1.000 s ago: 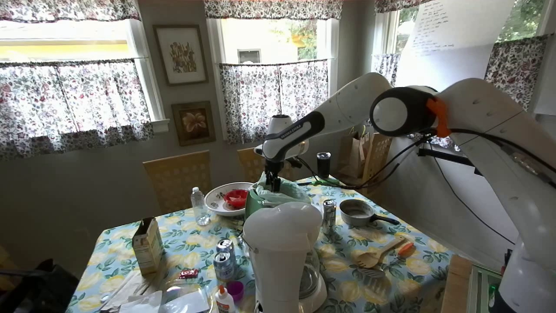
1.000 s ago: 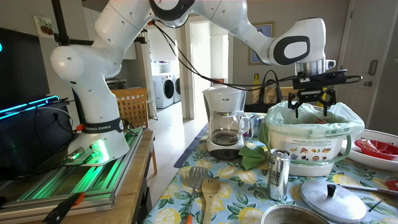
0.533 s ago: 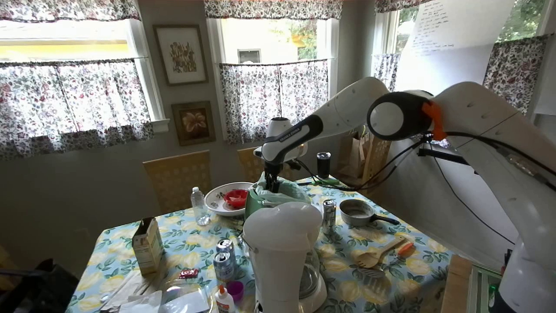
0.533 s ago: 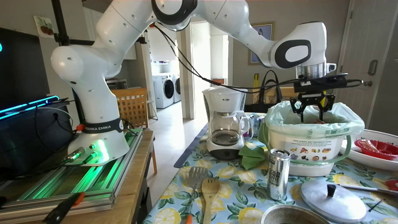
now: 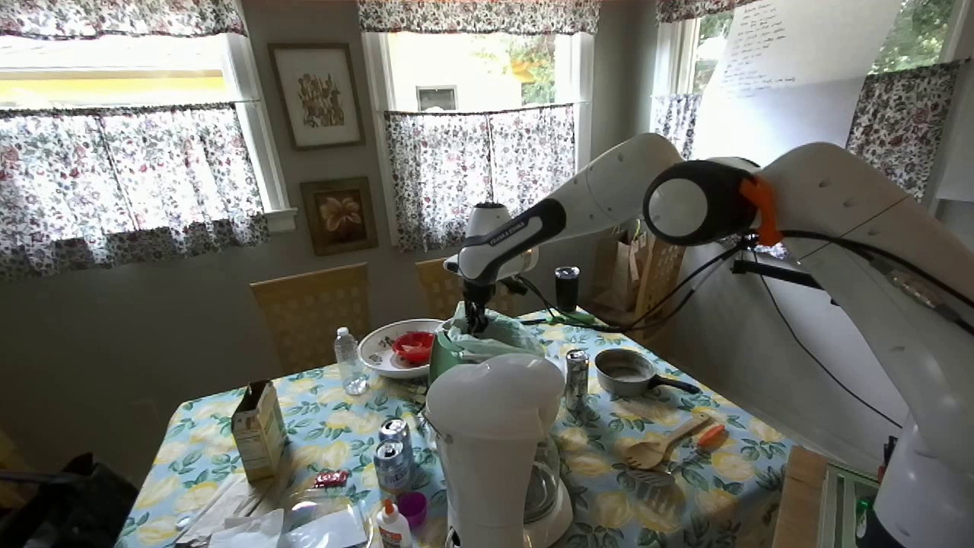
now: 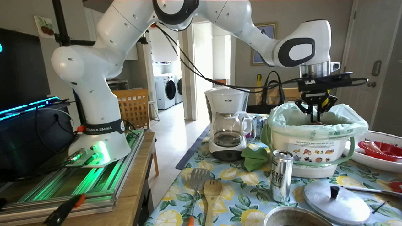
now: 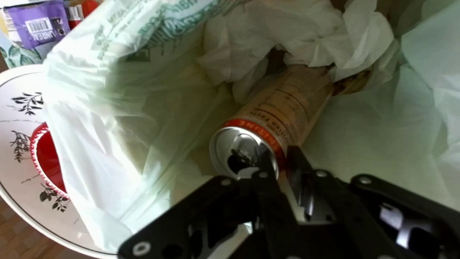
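Blue lemon-print tablecloth (image 6: 238,191) bears a white pail (image 6: 314,172) lined with a pale green bag (image 6: 317,128), beside a leaf-patterned bowl (image 7: 21,118). The black gripper (image 6: 315,120) reaches down into the bag's open mouth, clenched upon the top edge of a beverage can (image 7: 278,111). The can lies aslant inside the bag, its far end against crumpled white paper (image 7: 305,32).

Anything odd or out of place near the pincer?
Yes: a metal drink can lies tilted inside the lined bin, whose label reads food scraps and food-soiled paper. Looks mis-sorted.
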Controlling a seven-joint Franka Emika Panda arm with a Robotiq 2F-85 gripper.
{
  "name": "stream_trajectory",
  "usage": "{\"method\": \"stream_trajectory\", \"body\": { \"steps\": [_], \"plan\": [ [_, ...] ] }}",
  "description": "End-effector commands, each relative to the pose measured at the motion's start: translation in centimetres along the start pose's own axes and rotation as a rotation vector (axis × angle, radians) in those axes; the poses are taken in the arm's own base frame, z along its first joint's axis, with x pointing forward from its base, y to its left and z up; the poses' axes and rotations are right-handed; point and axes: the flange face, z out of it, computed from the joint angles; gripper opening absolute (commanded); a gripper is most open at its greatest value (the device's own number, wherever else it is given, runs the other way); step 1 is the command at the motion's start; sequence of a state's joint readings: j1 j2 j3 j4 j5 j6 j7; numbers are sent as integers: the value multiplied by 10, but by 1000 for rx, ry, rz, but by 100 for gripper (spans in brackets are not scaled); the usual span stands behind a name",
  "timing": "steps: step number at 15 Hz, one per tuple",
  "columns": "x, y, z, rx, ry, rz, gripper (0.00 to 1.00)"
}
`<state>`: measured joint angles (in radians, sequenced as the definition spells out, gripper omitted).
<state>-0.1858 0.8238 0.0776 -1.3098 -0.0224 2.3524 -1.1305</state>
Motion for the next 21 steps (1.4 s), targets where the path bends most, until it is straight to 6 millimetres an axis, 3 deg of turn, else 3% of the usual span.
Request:
{"method": "stream_trajectory", "body": {
  "steps": [1,6,9,17,19,21],
  "plan": [
    [-3,-9,-5,31,-33,-52,20],
    [-7,-26,-11,62,-54,-98,26],
    [-10,-41,-19,83,-68,-136,23],
    [-18,-87,-24,128,-135,-207,29],
    [-20,-95,-26,127,-142,-215,33],
    [-22,-99,-32,107,-140,-214,51]
  ]
}}
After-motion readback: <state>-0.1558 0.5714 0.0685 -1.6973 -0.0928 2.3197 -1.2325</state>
